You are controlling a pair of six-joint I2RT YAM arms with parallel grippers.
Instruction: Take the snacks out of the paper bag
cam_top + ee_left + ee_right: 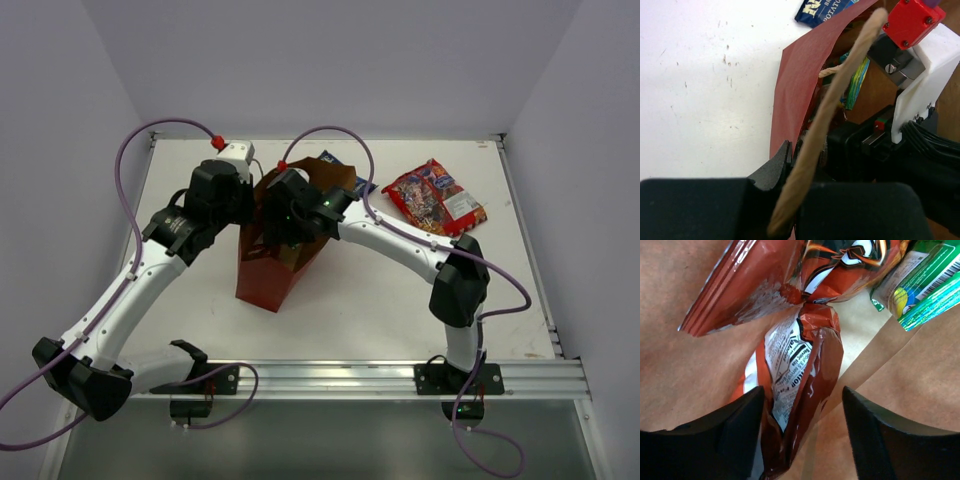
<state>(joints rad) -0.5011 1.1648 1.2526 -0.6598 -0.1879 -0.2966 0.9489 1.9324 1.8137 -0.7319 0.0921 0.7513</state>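
Right tool [802, 410] wide open inside paper bag [262, 285] | red chip bag [790, 365] in its gap, green packet [920, 295] at 2 o'clock | left tool [802, 160] pinches paper bag rim | step: grab | next: squeeze, pull out

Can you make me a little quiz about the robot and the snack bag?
1. True or false: the red multicolour packet already lies out on the table.
2. What colour is the packet lying just outside the paper bag? A blue, B green, C yellow.
3. Fill in the word: inside the bag, the right pincer is ___ (open or shut), with one finger on each side of a red-and-silver chip bag.

Key: 1 true. 2 A. 3 open.
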